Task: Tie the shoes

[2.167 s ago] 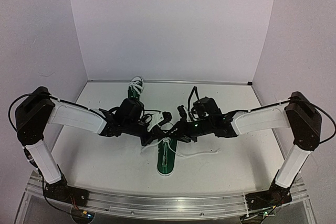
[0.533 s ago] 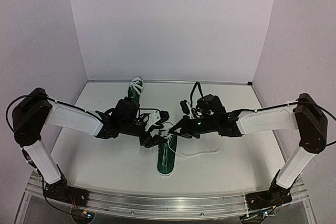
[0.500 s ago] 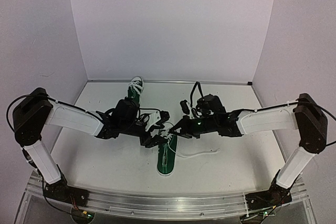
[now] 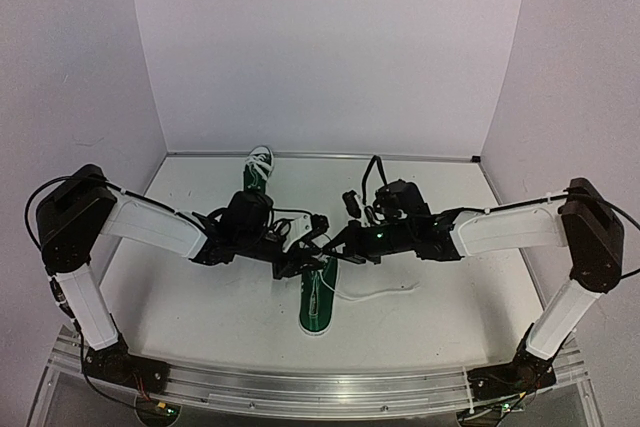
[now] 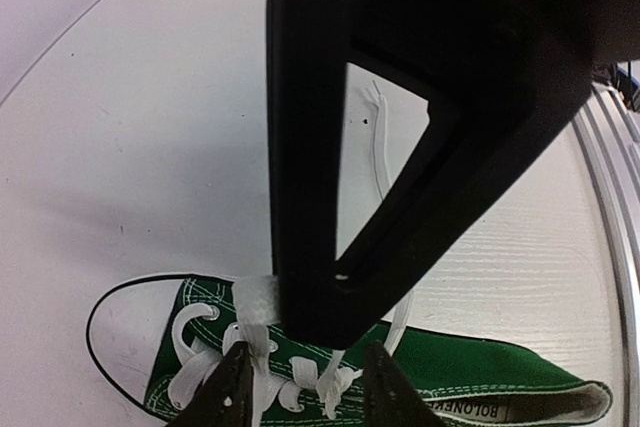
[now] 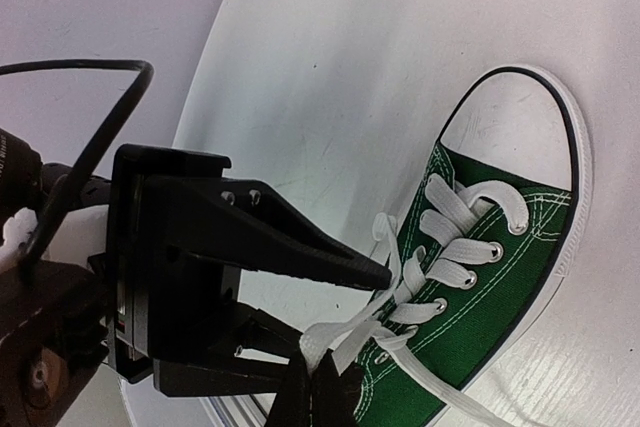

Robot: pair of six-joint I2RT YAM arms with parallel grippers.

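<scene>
**On the white table: both grippers at the near shoe's laces**

White table [image 4: 190, 297] before a pale back wall [image 4: 330, 47]. Near shoe [image 4: 314, 309] at mid-table, lying lengthwise near-to-far, toe toward the back wall, heel toward the arm bases. Far shoe [image 4: 257, 175] close to that wall, toe likewise away. Left gripper [image 5: 310, 387] spread open astride the laces [image 5: 215, 367]. Right gripper [image 6: 318, 399] pinched shut on one lace [image 6: 345, 335].

White table [image 4: 200, 297]: near shoe [image 4: 316, 305], far shoe [image 4: 258, 168] (partly hidden, probably upright).
</scene>
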